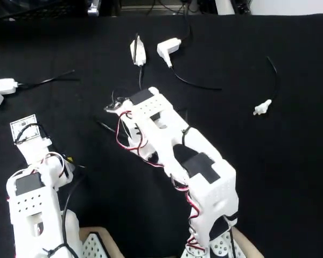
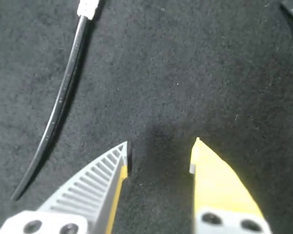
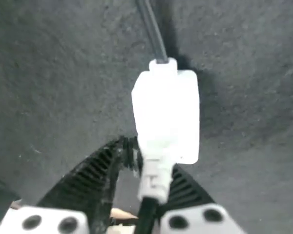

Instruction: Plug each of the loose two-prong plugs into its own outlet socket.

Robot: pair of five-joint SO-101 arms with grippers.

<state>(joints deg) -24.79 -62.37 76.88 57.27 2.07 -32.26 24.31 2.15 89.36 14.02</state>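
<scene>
Between the fingers of the right gripper sits a small white two-prong plug, clamped tight. Its prongs are hidden where it butts against the white outlet socket just ahead of the fingertips, so how deep it sits cannot be told. From above, the right arm lies over its own gripper. Spread apart, the left gripper hangs over black cloth, with a black cord near its ribbed finger, the white piece at its top cut off at the edge.

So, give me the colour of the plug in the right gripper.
White; the plug shows best in the right wrist view.
</scene>
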